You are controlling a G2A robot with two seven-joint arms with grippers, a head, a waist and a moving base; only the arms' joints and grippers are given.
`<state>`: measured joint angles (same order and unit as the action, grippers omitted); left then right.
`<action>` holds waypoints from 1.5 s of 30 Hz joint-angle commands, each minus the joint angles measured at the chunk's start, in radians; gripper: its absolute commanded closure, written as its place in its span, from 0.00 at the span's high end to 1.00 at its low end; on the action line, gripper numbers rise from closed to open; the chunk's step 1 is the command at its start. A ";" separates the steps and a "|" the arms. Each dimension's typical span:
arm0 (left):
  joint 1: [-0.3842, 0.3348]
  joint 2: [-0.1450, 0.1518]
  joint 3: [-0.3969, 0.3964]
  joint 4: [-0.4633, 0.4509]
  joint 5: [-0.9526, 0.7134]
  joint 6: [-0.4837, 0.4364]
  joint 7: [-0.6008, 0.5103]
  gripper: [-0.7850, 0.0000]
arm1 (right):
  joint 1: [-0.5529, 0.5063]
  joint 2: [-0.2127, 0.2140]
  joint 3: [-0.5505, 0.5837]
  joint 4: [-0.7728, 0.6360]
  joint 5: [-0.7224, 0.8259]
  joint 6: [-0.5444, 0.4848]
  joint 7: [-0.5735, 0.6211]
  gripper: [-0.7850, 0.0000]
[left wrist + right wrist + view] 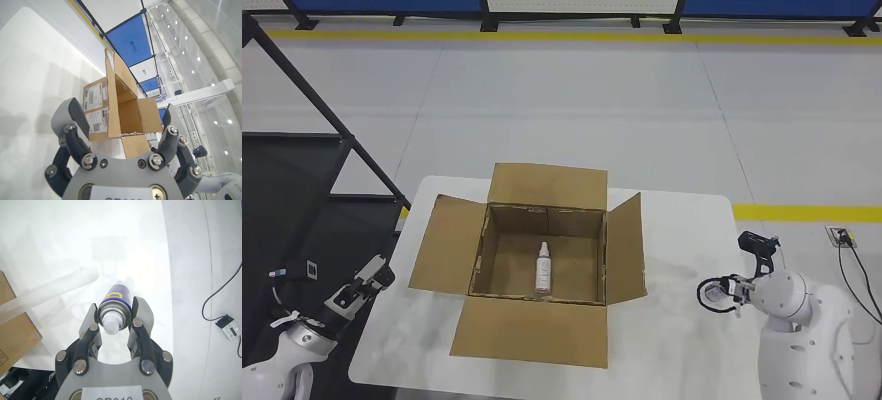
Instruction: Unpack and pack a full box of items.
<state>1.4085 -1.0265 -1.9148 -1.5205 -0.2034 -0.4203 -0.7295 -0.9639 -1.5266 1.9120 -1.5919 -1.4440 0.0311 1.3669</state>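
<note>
An open cardboard box (pixel 547 185) stands in the middle of the white table (pixel 682 340), all of its flaps folded out. A small white bottle (pixel 543 268) lies on the box floor. My right gripper (pixel 114 306) is shut on a blue spray can (pixel 118 296) with a white cap, held over the table near its right edge, to the right of the box (pixel 11 321). At the table's left front corner my left gripper (pixel 122 109) is open and holds nothing, its jaws facing the labelled side of the box (pixel 128 106).
A black metal frame (pixel 302 100) stands left of the table. On the floor to the right lie a power socket (pixel 228 330) and its cable (pixel 208 306). A pale bar-shaped edge (pixel 49 291) juts out above the box.
</note>
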 commanded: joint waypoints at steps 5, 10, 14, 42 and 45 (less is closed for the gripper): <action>0.000 0.000 0.000 0.000 0.000 0.000 0.000 1.00 | -0.070 0.000 -0.043 -0.247 0.048 0.026 0.029 0.00; 0.000 0.000 0.000 0.000 0.000 0.000 0.000 1.00 | -0.143 -0.006 -0.170 -0.506 -0.005 0.092 0.035 0.00; 0.000 0.000 0.000 0.000 0.000 0.000 0.000 1.00 | -0.185 -0.013 -0.300 -0.672 -0.046 0.160 0.014 0.00; 0.000 0.000 0.000 0.000 0.000 0.000 0.000 1.00 | 0.405 -0.182 -1.032 0.270 -0.027 0.451 -0.029 0.00; 0.000 0.000 0.000 0.000 0.000 0.000 0.000 1.00 | 0.469 -0.211 -1.048 0.440 0.045 0.475 -0.057 0.00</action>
<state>1.4085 -1.0265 -1.9148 -1.5205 -0.2034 -0.4203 -0.7295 -0.5136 -1.7310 0.8678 -1.2168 -1.4191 0.5000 1.3184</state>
